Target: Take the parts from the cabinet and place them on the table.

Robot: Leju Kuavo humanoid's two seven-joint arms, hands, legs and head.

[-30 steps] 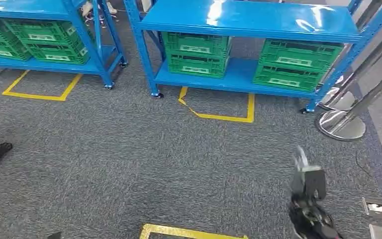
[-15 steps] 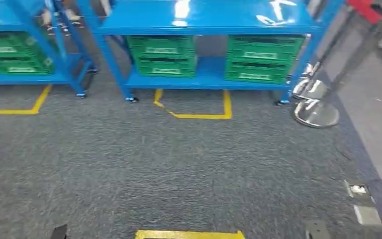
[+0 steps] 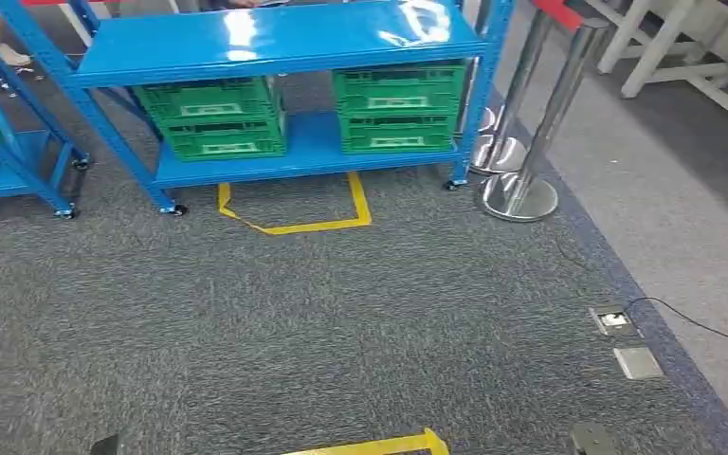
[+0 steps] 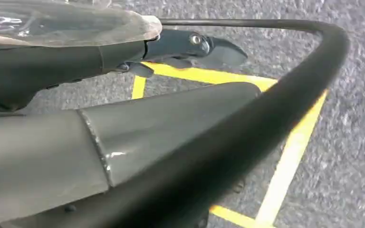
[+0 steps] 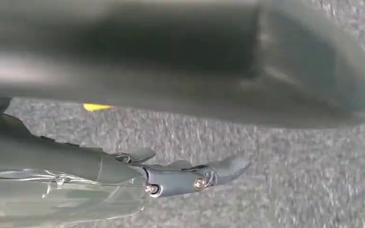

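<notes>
Four crates [image 3: 213,118] [image 3: 398,106]: on blue rack's [image 3: 275,43] lower shelf
Left hand [image 4: 190,47]: fingers straight, holding nothing
Right hand [image 5: 190,178]: fingers straight, holding nothing

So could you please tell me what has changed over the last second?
The head camera has swung right: the blue rack with its green crates sits further left in the picture, and the stanchions are nearer the centre. Rack, crates and floor tape themselves stayed put.

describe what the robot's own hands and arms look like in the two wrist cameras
The left hand has dark blue-grey fingers with a small silver screw at the joint, under a clear glossy plastic cover. Beside it run a smooth silver-grey tube and a thick black curved cable. The right hand looks alike: dark fingers, silver screws, clear plastic wrap.
</notes>
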